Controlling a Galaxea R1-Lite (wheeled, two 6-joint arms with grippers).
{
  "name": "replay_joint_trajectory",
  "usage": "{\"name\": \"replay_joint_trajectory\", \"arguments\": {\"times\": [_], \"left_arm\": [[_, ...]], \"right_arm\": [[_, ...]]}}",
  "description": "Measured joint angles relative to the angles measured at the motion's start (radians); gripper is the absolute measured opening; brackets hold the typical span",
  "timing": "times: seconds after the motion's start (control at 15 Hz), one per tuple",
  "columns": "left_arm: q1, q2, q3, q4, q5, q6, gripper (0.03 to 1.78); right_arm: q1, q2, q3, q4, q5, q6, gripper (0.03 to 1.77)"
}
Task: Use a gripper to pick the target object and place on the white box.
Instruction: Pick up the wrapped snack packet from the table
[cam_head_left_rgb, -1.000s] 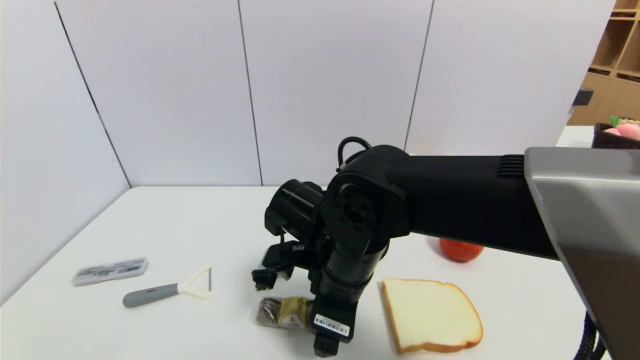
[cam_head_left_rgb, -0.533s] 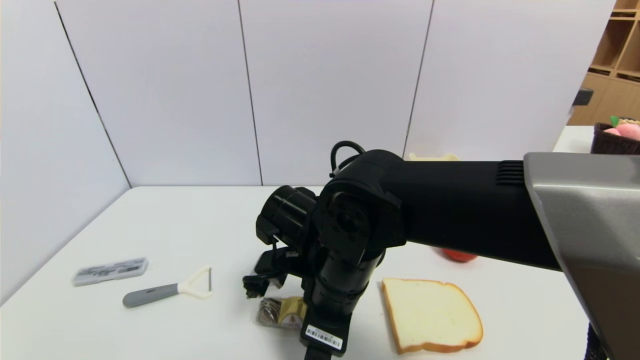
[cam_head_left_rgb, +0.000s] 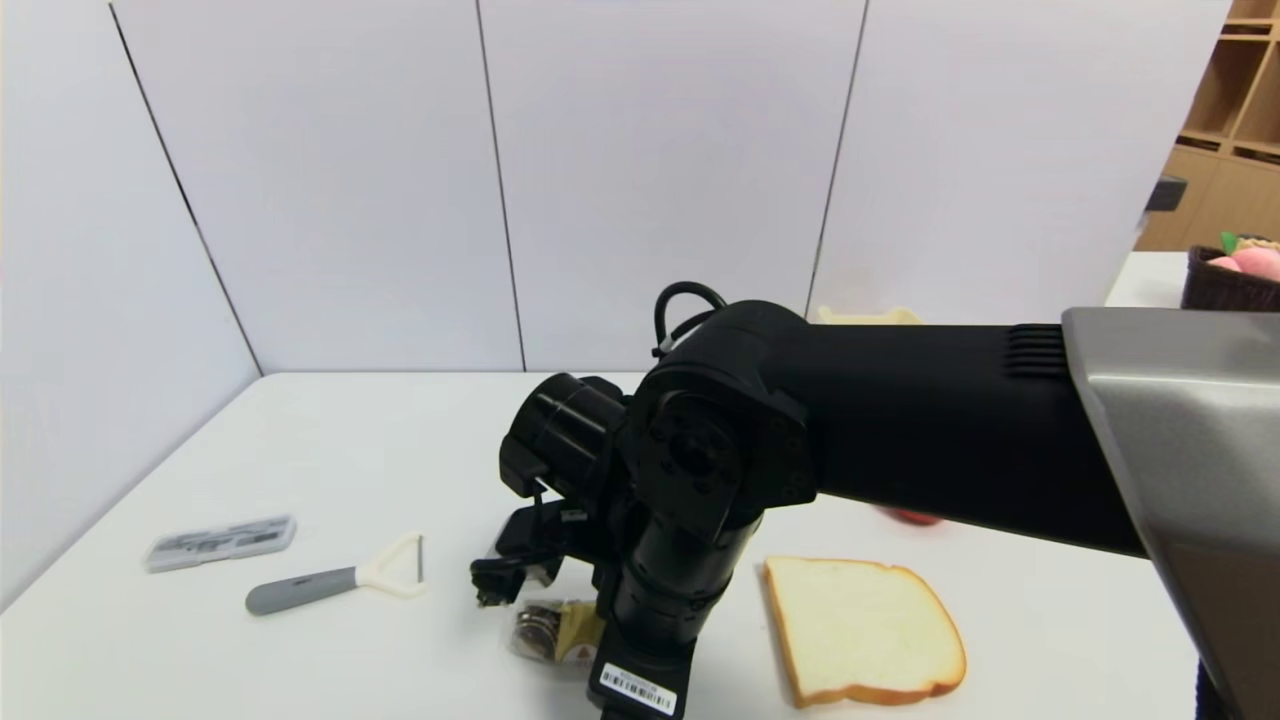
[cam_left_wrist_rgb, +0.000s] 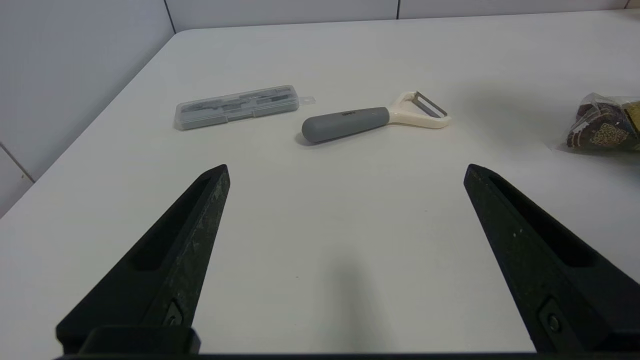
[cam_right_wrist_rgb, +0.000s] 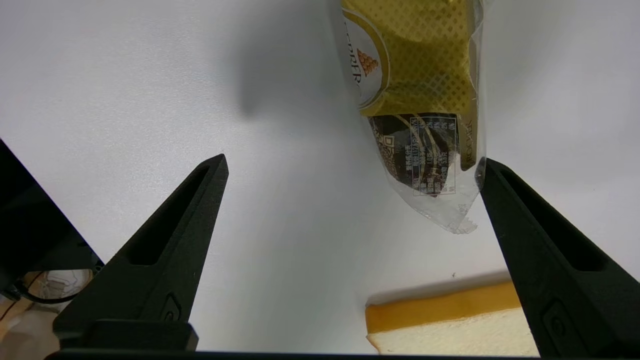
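Observation:
The target object (cam_head_left_rgb: 552, 630), a clear pack with a gold-wrapped chocolate and brown ones, lies on the white table near the front edge; my right arm's wrist covers part of it. In the right wrist view the pack (cam_right_wrist_rgb: 415, 100) lies just ahead of my right gripper (cam_right_wrist_rgb: 355, 161), its tail end almost touching one fingertip (cam_right_wrist_rgb: 492, 175). That gripper is open and holds nothing. The white box (cam_head_left_rgb: 868, 315) shows only as a cream rim behind the right forearm. My left gripper (cam_left_wrist_rgb: 347, 167) hangs open over bare table, with the pack (cam_left_wrist_rgb: 600, 125) off to its side.
A bread slice (cam_head_left_rgb: 860, 628) lies right of the pack. A sliver of red apple (cam_head_left_rgb: 905, 516) shows under the forearm. A grey-handled peeler (cam_head_left_rgb: 335, 578) and a flat grey case (cam_head_left_rgb: 220, 541) lie at the left. A dark basket (cam_head_left_rgb: 1230, 270) stands far right.
My right arm has shifted left and toward the table's near edge. Its wrist now covers more of the pack and the forearm hides more of the apple. Both grippers stayed open.

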Motion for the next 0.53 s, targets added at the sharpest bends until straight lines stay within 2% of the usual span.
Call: {"name": "replay_joint_trajectory", "arguments": {"times": [0.53], "left_arm": [[0.0,0.0,0.0,0.0,0.0,0.0,1.69]], "right_arm": [[0.014,0.009,-0.001,-0.016,0.032,0.033,1.71]]}}
